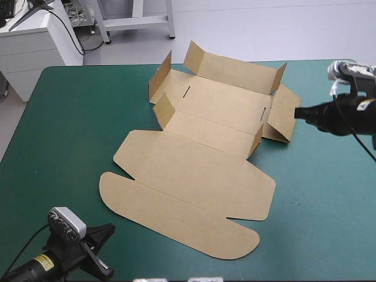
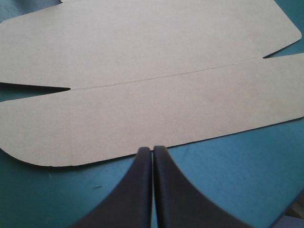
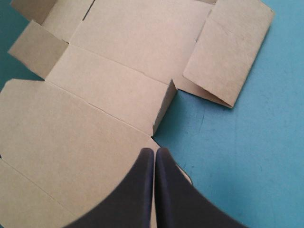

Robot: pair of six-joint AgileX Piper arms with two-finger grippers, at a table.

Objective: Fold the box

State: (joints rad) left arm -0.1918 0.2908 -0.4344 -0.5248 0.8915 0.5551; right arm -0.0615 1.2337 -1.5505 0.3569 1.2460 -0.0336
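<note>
Though bare toward its edges, carries across the middle of the teal-green table (image 1: 53, 129) the brown box (image 1: 217, 108), one cut sheet laid at a slant. At the far end, has walls partly raised around the tray base: the far wall (image 1: 235, 70) tilted up, the left side wall (image 1: 158, 76) likewise, plus two short corner tabs upright at the base's near edge. Leaves the right side flap (image 1: 281, 120) folded outward, low over the cover. Nearer the robot, has the lid panel (image 1: 194, 170) and the rounded tuck flap (image 1: 176, 217) lying flat.

At the near left corner, shows the left gripper (image 2: 152, 148) with black fingers (image 2: 137, 190) pressed together into one point, holding nothing, over bare cover just short of the tuck flap's curved edge and apart from it. From the right, shows the right gripper (image 3: 154, 149) closed the same way and empty, its tip beside the outward-folded side flap in the high view, and in its own wrist view over the lid panel's right edge, near the tray's near right corner. Hard to tell whether touching the board there; probably raised above it.
</note>
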